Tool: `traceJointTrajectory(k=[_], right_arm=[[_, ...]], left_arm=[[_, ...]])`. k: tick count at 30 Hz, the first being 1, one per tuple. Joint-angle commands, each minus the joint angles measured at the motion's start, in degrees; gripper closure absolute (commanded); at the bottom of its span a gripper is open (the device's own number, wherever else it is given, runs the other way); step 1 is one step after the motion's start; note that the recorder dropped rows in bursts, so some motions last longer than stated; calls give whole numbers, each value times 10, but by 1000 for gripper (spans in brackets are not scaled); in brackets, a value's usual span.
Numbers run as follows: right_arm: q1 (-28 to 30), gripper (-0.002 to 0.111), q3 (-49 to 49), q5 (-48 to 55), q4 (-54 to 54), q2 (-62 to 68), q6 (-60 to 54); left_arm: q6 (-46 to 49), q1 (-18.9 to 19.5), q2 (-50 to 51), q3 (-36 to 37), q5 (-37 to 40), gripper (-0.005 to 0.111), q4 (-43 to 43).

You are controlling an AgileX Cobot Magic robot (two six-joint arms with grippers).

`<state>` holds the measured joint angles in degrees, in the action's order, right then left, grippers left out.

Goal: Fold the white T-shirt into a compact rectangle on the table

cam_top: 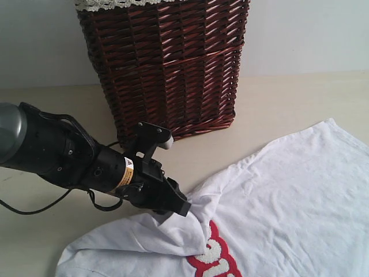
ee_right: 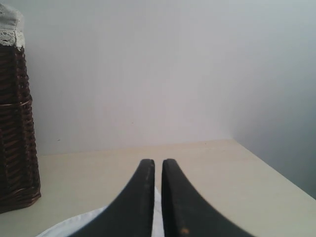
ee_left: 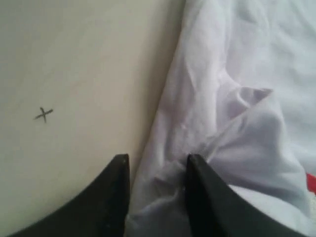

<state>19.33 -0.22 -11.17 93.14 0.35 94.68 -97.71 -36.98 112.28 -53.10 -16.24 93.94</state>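
Note:
The white T-shirt [cam_top: 288, 190] lies spread and rumpled over the near right of the table [cam_top: 288, 104], with its red patch with fuzzy white letters [cam_top: 216, 259] at the bottom edge. My left gripper [cam_top: 183, 210] is down at a bunched ridge of the shirt's left edge. In the left wrist view its jaws [ee_left: 157, 160] stand apart, open, with a loose fold of the shirt [ee_left: 237, 74] between them, touching one finger. My right gripper [ee_right: 158, 163] is shut and holds nothing. It is held high and level, short of the shirt's far corner, and is outside the exterior view.
A tall dark red-brown wicker basket [cam_top: 167, 69] with a lace-trimmed liner stands at the back, just behind the left arm, also in the right wrist view [ee_right: 15, 123]. A small pencilled X [ee_left: 44, 114] marks the bare table beside the shirt. A wall rises behind the table.

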Motion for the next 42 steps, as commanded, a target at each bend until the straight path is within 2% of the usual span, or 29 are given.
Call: traceJointTrajectory(k=[1, 2, 7, 17, 22, 24, 27, 31, 35, 39, 41, 42], right_arm=[[0, 100, 2, 3, 0, -4, -1], [0, 100, 2, 3, 0, -4, -1], [0, 100, 2, 3, 0, -4, -1], [0, 100, 2, 3, 0, -4, -1], [0, 100, 2, 3, 0, -4, -1], [0, 100, 2, 3, 0, -4, -1], [0, 100, 2, 3, 0, -4, -1], [0, 100, 2, 3, 0, -4, -1], [0, 100, 2, 3, 0, -4, -1], [0, 100, 2, 3, 0, -4, -1], [0, 100, 2, 3, 0, -4, -1], [0, 100, 2, 3, 0, -4, -1]], left_arm=[[-3, -5, 4, -2, -28, 96, -4], [-3, -6, 4, -2, -28, 107, -4], [-2, -9, 4, -2, -12, 107, -4], [-2, -9, -81, -5, 137, 107, -4], [-2, -9, -104, -5, 178, 107, -4], [-1, -8, -103, -5, 220, 107, 1], [1, -8, -95, -10, 326, 107, 34], [17, -3, -72, -21, 411, 105, 60], [10, 4, -49, -27, 418, 85, 60], [-29, 4, -36, -27, 421, 44, 40], [-43, 4, -36, -27, 421, 25, 23], [-43, 4, -37, -27, 421, 20, 8]])
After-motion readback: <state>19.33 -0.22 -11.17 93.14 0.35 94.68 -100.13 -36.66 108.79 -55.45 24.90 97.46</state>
